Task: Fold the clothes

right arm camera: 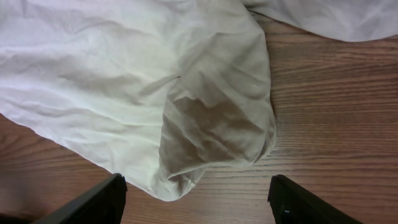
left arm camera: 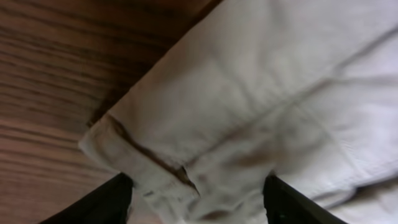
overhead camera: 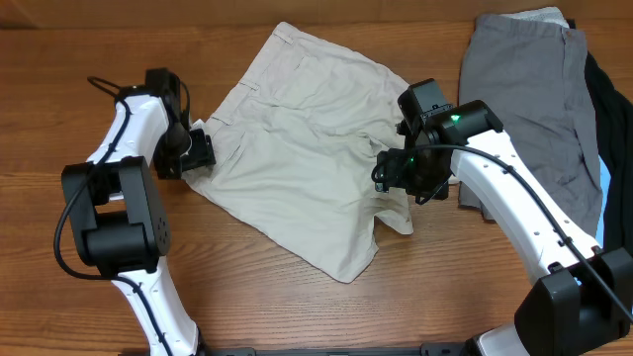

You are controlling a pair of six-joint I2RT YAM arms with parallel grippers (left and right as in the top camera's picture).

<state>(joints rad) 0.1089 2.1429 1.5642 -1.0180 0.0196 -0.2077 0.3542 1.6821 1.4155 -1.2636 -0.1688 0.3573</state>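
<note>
The pale beige shorts (overhead camera: 297,148) lie spread and wrinkled in the middle of the table. My left gripper (overhead camera: 203,150) is at their left waistband corner. In the left wrist view its fingers (left arm camera: 199,202) are wide open with that corner (left arm camera: 143,162) lying between them. My right gripper (overhead camera: 401,180) hovers over the rumpled right leg hem. In the right wrist view it (right arm camera: 196,199) is open, and the folded-over hem (right arm camera: 211,130) lies just ahead of the fingers. The grey shorts (overhead camera: 534,109) lie at the far right. No white label shows.
A black garment (overhead camera: 610,109) and a light-blue one (overhead camera: 605,188) lie under the grey shorts' right edge, near the table's right side. Bare wooden tabletop (overhead camera: 297,307) runs along the front, and more shows at the far left (overhead camera: 49,119).
</note>
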